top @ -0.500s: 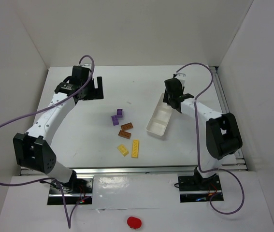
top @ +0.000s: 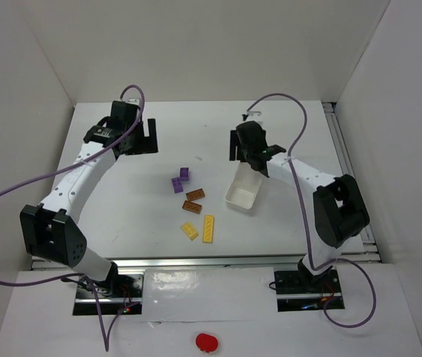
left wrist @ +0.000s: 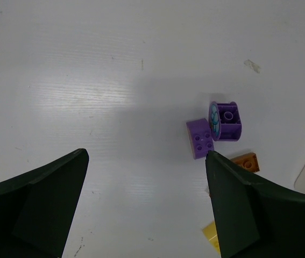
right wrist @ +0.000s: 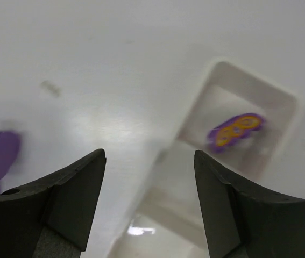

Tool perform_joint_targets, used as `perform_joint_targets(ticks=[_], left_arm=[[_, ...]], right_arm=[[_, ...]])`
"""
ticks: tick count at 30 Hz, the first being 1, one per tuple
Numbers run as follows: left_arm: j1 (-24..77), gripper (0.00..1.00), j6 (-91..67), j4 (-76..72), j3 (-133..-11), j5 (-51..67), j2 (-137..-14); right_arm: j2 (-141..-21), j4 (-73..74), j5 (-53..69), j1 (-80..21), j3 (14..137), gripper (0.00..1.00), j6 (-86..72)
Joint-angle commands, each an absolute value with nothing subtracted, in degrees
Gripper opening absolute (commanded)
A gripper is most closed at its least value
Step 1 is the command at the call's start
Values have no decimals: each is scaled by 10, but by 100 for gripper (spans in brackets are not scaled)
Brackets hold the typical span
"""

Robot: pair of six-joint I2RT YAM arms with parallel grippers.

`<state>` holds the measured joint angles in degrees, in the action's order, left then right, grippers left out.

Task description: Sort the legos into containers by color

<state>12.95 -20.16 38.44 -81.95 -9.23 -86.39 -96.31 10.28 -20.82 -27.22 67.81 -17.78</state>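
The right jaws stand apart, empty, over the tray (top: 242,198) (right of the table's (left wrist: 87,80) middle); a purple lego (right wrist: 235,129) lies in its end compartment. The left jaws gape, empty, toward the far-left corner; two purple legos (left wrist: 200,138) lie loose ahead.

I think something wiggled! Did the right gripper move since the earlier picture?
Yes. In the top view the right gripper slid left, from over the far end of the tray toward the purple bricks, which stayed put.
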Motion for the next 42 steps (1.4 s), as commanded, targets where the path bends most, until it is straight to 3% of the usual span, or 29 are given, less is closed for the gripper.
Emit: perform_joint_targets(ticks=[1, 7, 15, 22, 26, 42], left_arm=[[131, 100, -225, 404, -841, -142, -859], [131, 100, -239, 417, -847, -184, -847], [131, 100, -244, 423, -842, -184, -842], [131, 100, -250, 423, -842, -171, -847], [131, 100, -243, 423, -837, -161, -847], [131, 100, -238, 423, -842, -166, -853]], right_arm=[[-936, 97, -114, -335, 699, 74, -145], [-960, 133, -62, -429, 685, 82, -125], [-986, 160, -19, -525, 667, 83, -66], [-1030, 178, -3, -544, 667, 82, -39], [-1056, 171, -3, -550, 667, 71, -39], [-1126, 127, -81, -550, 685, 72, -33]])
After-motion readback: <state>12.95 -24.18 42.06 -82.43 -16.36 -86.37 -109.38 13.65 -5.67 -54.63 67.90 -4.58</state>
